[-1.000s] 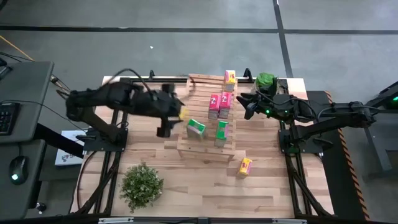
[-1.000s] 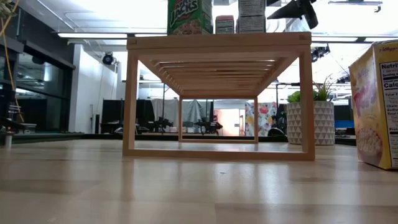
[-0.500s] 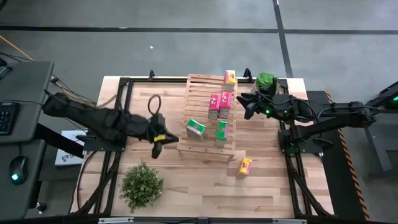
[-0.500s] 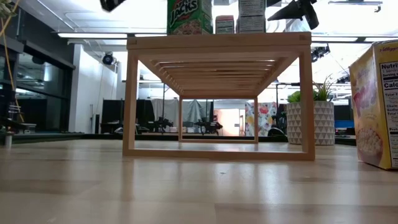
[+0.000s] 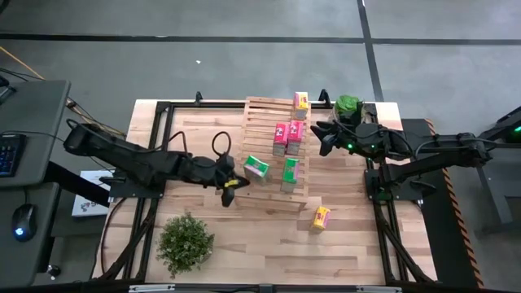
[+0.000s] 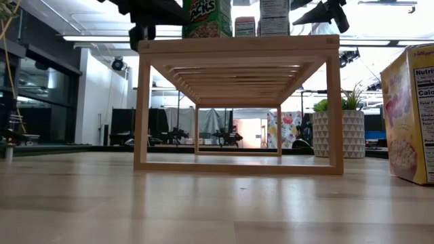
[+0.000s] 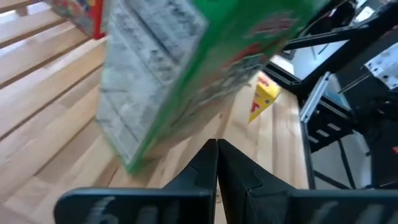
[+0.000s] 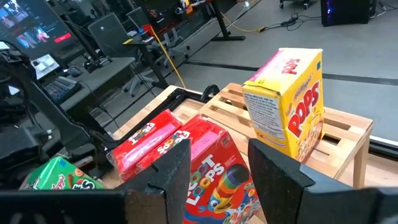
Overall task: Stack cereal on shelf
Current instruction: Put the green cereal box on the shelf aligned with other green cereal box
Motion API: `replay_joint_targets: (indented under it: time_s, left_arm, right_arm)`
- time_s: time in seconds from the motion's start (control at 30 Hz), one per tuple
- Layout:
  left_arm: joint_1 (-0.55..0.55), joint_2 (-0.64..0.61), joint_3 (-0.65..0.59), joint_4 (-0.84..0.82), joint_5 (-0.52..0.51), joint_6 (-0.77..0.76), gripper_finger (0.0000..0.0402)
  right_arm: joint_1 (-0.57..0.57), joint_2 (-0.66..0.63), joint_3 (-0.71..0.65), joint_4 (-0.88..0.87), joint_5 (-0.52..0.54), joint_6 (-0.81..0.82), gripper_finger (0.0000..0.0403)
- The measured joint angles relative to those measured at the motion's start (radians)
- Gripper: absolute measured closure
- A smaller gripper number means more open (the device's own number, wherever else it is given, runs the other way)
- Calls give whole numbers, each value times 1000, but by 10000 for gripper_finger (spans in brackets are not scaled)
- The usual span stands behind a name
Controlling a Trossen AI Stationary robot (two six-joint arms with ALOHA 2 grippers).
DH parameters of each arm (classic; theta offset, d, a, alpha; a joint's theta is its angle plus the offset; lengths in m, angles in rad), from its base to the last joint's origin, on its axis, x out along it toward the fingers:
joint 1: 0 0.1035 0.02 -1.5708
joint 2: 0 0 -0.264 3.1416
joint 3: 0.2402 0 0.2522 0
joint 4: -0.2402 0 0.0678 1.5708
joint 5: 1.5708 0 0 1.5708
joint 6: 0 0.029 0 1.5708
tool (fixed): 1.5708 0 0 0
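Observation:
The shelf (image 5: 273, 155) stands mid-table with several cereal boxes on its slats: a yellow one (image 5: 301, 101) at the far end, two pink-red ones (image 5: 287, 136) and two green ones (image 5: 257, 167) (image 5: 290, 172). Another yellow box (image 5: 321, 217) stands on the tabletop near the shelf's right front corner. My left gripper (image 5: 234, 182) is shut at the shelf's left front edge. Its tips (image 7: 217, 144) stop just short of the left green box (image 7: 186, 68). My right gripper (image 5: 319, 138) hovers open to the right of the pink-red boxes (image 8: 211, 168).
A leafy plant (image 5: 186, 241) sits at the table's near left, and a green plant in a white pot (image 5: 348, 106) at the far right. The low view shows free room under the shelf top (image 6: 237, 45) and the pot (image 6: 339, 132) behind it.
My left gripper has swung from over the shelf's left side toward the table's near edge. It has then gone right and down to the shelf's left front edge, beside the green box. The boxes have stayed in place.

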Motion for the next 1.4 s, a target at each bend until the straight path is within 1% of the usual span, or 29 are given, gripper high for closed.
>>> replay_joint_targets:
  time_s: [0.27,0.7,0.83,0.97,1.17,1.27,1.4]
  left_arm:
    - [44,-3,0,-56,0,3,401]
    - [143,-3,0,-50,4,70,401]
    - [179,-3,0,-49,48,91,401]
    - [206,-3,0,-44,59,101,401]
    - [234,-3,0,35,127,108,401]
    - [235,-3,0,64,128,116,401]
    - [235,-3,0,64,128,132,401]
  right_arm:
    - [0,0,0,-1,0,1,249]
    - [0,0,0,-1,0,0,249]
    - [0,0,0,-1,0,0,249]
    - [0,0,0,-1,1,0,249]
    - [0,0,0,-1,26,0,249]
    - [0,0,0,-1,26,0,249]
    - [0,0,0,-1,27,0,249]
